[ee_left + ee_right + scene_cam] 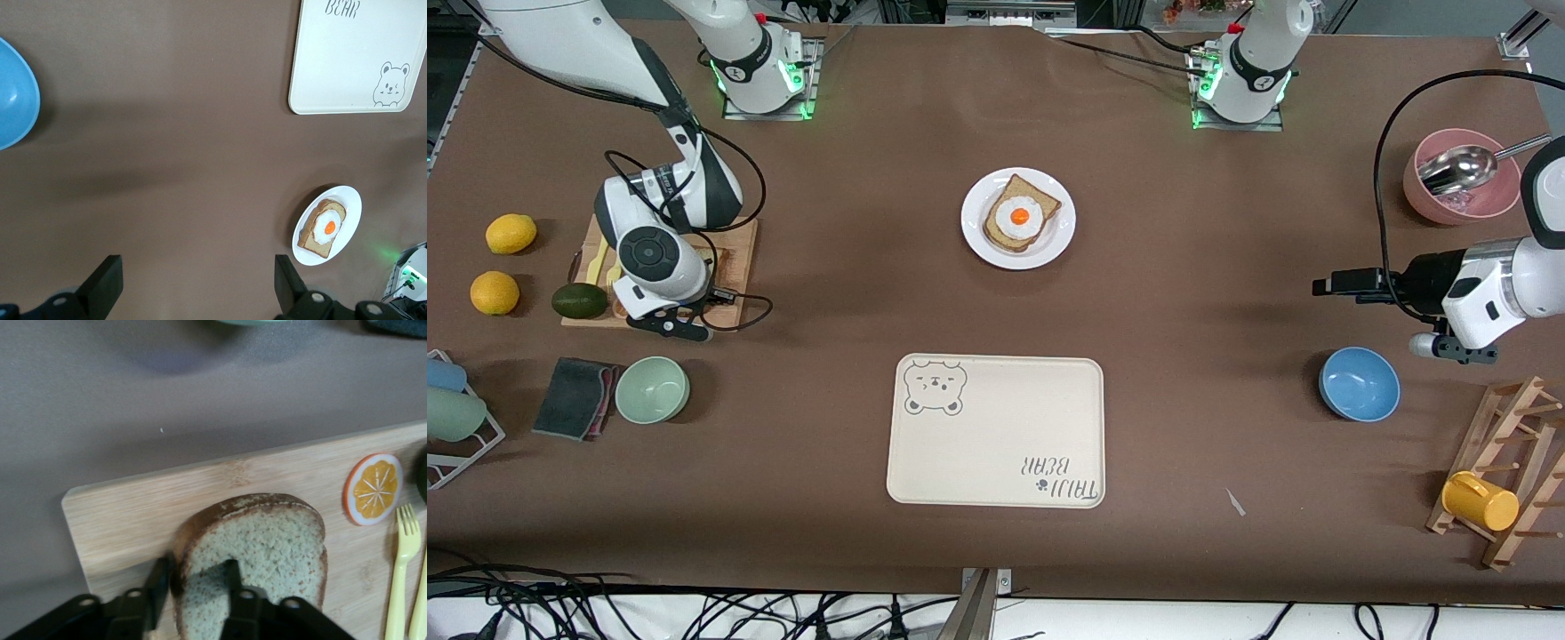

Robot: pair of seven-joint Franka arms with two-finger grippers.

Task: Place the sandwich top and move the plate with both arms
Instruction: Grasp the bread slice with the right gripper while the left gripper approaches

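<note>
one finger of the right gripper (195,587) sits at the crust and one on the crumb of the sandwich top (257,550), lying on the cutting board (133,520); the plate (975,238) lies toward table centre. left gripper (193,280) waits open.

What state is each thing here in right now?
Sandwich top: flat on the cutting board, not yet gripped.
Right gripper: closing on that slice.
Left gripper: open, over bare table.
Plate: holds egg-topped bread.
Tray: empty.
Blue bowl: empty.

Cream bear tray (996,431) lies between green bowl (652,389) and blue bowl (1359,383).
</note>
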